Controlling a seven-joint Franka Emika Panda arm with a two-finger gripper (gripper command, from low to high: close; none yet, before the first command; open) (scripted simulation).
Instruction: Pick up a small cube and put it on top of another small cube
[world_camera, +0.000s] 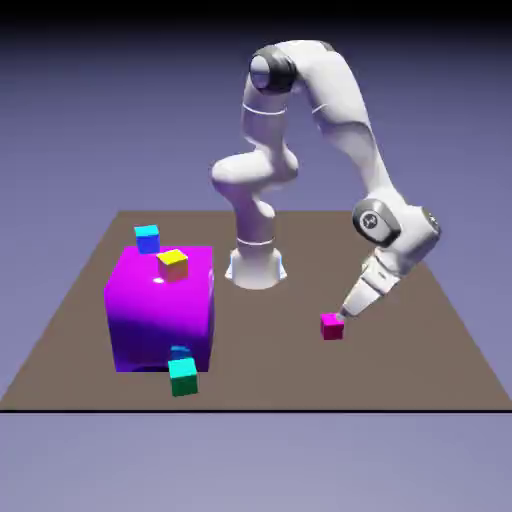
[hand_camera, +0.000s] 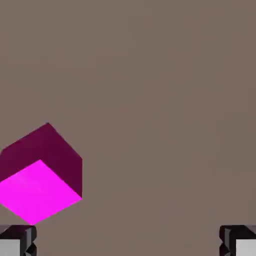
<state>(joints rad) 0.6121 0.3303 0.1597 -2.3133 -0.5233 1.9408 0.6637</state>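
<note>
The small magenta cube sits flat on the bare brown desk, toward the exterior view's right, well apart from every other object; that open ground leaves it reachable from above with nothing to foul the approach. The big purple block stands toward the exterior view's left; a yellow small cube rests on its top face; a blue small cube shows behind its far upper corner, and whether it sits on the desk or on the block cannot be told; a teal-green small cube lies on the desk at its near foot, with its blue reflection in the shiny block just behind it. Judgement: the teal-green cube, low and at the block's open side, looks the easier of the candidates to stack on, though the block crowds one flank.

The arm bends down to the exterior view's right, and the tool slants toward the magenta cube, its tip just beside the cube's upper far edge; contact cannot be confirmed from that view. In the hand view the tool stands fully spread, one fingertip at each lower corner, bare desk between them; it holds nothing; the magenta cube lies off to the left of the gap, not centred. Judgement: the tool needs to shift across before it can close on the cube.
</note>
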